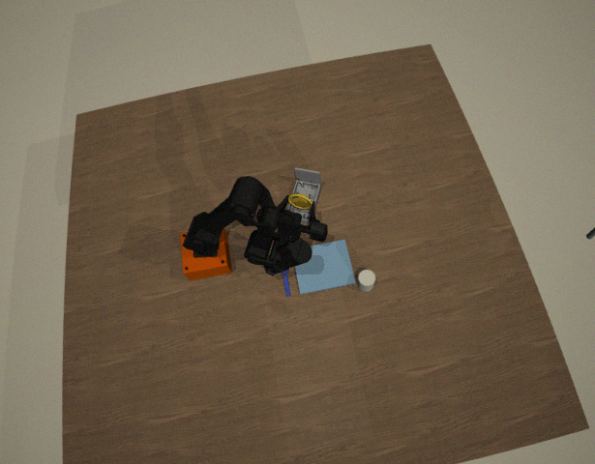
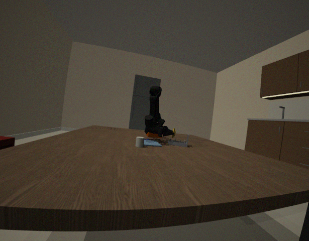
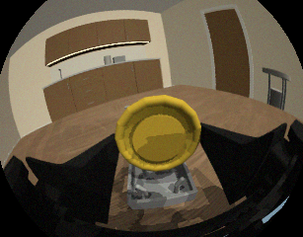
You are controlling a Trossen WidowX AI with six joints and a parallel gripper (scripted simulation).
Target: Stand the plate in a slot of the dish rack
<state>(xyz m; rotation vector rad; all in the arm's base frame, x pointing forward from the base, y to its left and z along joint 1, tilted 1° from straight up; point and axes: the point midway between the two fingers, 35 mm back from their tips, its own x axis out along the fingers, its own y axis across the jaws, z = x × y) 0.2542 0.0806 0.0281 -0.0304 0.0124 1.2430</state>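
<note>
- From the top view: pinches the yellow plate (image 1: pixel 300 201) (image 2: pixel 174 132) (image 3: pixel 158 133) by opposite sides of its rim in the gripper (image 1: pixel 300 202) (image 2: pixel 173 133) (image 3: pixel 158 133), over the dish rack (image 1: pixel 307 175) (image 2: pixel 181 144) (image 3: pixel 163 201). Could come down on a rail instead of in a slot if lowered out of line. Shows the plate as a narrow oval, stretched mostly left to right, dipping slightly to the right.
- From the exterior view: holds the plate above the rack, apart from it. Could slip or swivel between the fingers on striking a rail, or topple if let go too high. Shows it nearly edge-on and upright, with the thin outline running up and down.
- From the wrist view: faces the plate's round dish, with a finger against each side of the rim. Hides part of the rack behind it, so cannot confirm slot alignment. Being round, has no long axis across the face. Looks ready for careful alignment, then lowering.
</note>
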